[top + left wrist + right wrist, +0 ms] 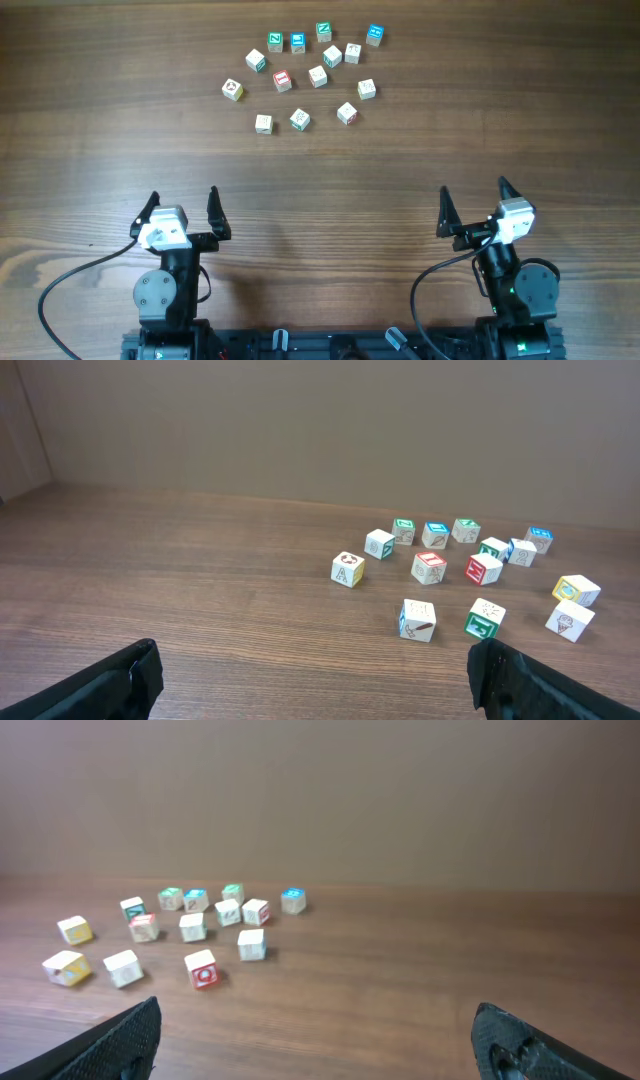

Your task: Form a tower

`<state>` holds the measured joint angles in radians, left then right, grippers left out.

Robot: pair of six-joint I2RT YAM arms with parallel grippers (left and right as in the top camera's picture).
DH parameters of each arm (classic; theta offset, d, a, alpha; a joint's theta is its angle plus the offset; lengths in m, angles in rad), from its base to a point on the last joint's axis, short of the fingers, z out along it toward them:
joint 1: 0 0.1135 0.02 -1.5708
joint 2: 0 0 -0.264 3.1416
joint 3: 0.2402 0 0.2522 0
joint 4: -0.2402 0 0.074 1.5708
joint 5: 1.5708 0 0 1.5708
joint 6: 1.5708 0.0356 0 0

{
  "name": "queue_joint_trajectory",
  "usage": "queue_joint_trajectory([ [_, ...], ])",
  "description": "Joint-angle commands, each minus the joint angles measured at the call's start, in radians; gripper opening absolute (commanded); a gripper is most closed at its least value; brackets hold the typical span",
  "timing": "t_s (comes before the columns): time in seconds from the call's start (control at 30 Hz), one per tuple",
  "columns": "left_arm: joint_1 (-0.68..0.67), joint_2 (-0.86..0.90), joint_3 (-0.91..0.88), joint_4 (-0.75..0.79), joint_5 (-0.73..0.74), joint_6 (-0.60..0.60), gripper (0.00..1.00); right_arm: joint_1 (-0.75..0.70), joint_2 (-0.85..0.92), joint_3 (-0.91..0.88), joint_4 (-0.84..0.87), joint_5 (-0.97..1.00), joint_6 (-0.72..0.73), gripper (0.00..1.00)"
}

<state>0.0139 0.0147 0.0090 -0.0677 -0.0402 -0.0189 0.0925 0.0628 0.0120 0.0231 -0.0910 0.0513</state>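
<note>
Wooden letter cubes scattered singly, none stacked; left gripper fingers wide apart, empty; right gripper same.

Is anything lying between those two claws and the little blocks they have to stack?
Nothing visible. Only bare table lies between the left gripper, the right gripper and the loose cubes. Both grippers are open, and no cube is stacked yet.
</note>
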Motion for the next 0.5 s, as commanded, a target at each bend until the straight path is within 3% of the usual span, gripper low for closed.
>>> queue_joint_trajectory([
  [0.0,0.006,-0.005,-0.003,0.000,-0.013,0.019,1.00,-0.006,0.006,0.095,-0.003,-0.023,0.122,1.00],
  [0.23,0.006,-0.005,-0.003,0.000,-0.013,0.019,1.00,-0.006,0.126,0.449,-0.188,-0.024,0.130,1.00],
  [0.47,0.006,-0.005,-0.003,0.000,-0.013,0.019,1.00,-0.006,0.537,0.963,-0.533,-0.135,0.067,1.00],
])
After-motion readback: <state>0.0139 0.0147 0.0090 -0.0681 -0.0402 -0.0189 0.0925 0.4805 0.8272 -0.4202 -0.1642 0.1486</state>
